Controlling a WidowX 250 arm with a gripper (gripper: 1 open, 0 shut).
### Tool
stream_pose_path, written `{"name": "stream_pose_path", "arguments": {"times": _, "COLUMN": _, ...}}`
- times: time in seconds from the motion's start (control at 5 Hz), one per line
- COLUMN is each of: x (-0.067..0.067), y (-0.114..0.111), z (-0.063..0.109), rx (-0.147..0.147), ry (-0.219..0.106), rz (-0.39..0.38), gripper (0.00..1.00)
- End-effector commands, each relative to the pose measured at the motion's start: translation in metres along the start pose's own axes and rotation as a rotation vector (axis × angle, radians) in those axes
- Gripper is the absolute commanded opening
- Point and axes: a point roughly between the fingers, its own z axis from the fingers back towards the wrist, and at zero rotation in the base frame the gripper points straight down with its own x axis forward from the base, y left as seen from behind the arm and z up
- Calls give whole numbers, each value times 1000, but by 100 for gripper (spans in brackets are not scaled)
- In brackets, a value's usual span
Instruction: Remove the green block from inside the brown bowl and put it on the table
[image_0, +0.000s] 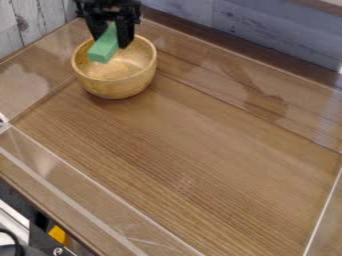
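The green block (103, 46) hangs tilted just above the brown bowl (116, 78), clear of its pale inside. My black gripper (110, 38) comes down from the top edge and is shut on the green block, one finger on each side of its upper part. The bowl stands at the far left of the table (201, 150) and holds nothing else that I can see. The arm above the gripper is cut off by the top of the frame.
Low clear plastic walls (54, 185) edge the tabletop on the near left and right. A grey plank wall (267, 25) runs behind the table. Dark equipment (40, 235) sits below the near left corner.
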Motion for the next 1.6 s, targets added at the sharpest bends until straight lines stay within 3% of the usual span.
{"name": "stream_pose_path", "arguments": {"times": 0.0, "x": 13, "y": 2, "z": 30, "rx": 23, "ry": -77, "rz": 4, "gripper": 0}}
{"name": "stream_pose_path", "arguments": {"times": 0.4, "x": 13, "y": -16, "z": 32, "rx": 23, "ry": -70, "rz": -38, "gripper": 0}}
{"name": "stream_pose_path", "arguments": {"times": 0.8, "x": 15, "y": -15, "z": 31, "rx": 16, "ry": -57, "rz": -165, "gripper": 0}}
{"name": "stream_pose_path", "arguments": {"times": 1.0, "x": 15, "y": -29, "z": 31, "rx": 14, "ry": -51, "rz": -208, "gripper": 0}}
{"name": "stream_pose_path", "arguments": {"times": 1.2, "x": 15, "y": -44, "z": 28, "rx": 15, "ry": -42, "rz": -253, "gripper": 0}}
{"name": "stream_pose_path", "arguments": {"times": 1.4, "x": 15, "y": -46, "z": 17, "rx": 22, "ry": -39, "rz": -246, "gripper": 0}}
